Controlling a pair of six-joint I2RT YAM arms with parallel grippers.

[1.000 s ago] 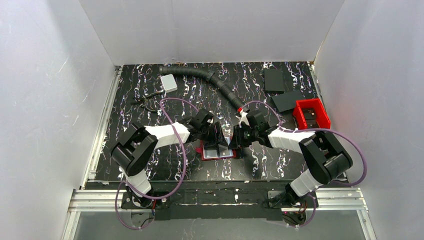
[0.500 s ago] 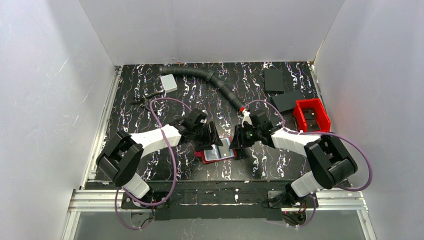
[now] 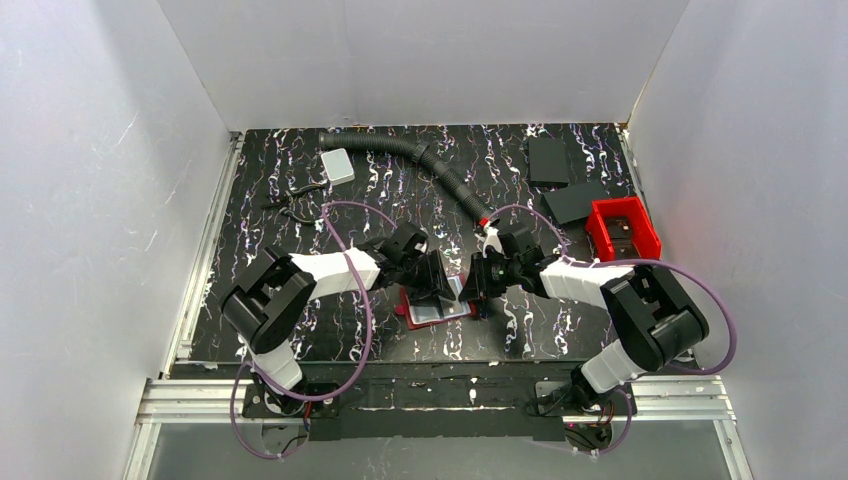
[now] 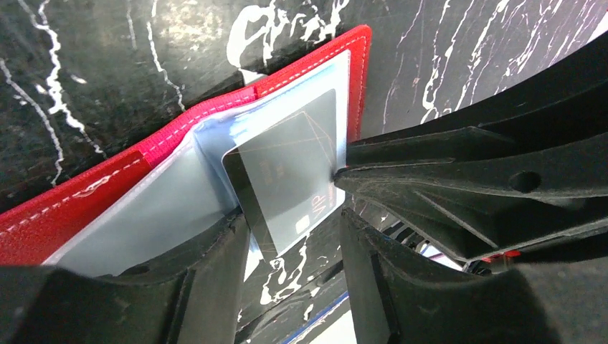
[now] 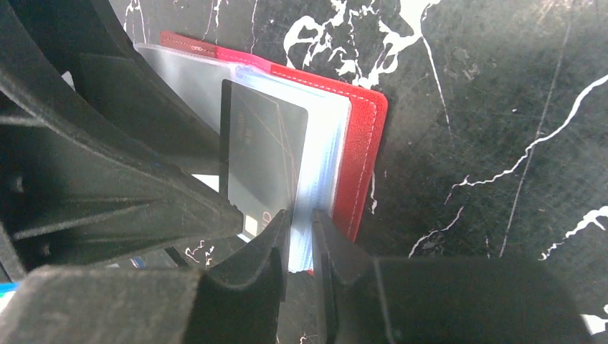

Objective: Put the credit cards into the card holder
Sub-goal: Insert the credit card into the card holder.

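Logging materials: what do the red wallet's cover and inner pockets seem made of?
Red folding card holder: matte cover, probably faux leather or fabric; pale stitching lines its edge. Translucent inner pockets: probably thin glossy plastic film; the dark card shows through.

Two robot arms (image 3: pixel 330 268) (image 3: pixel 585 281), one red card holder (image 4: pixel 86 208), one card (image 4: pixel 287 165), two black slabs (image 3: pixel 549 158) (image 3: pixel 572 203), one red bin (image 3: pixel 645 240), one hose (image 3: pixel 400 148).

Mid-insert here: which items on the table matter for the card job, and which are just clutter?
Job: credit card; open red card holder.
Lying about: corrugated hose; grey pad; two black slabs; red bin; small black tool.
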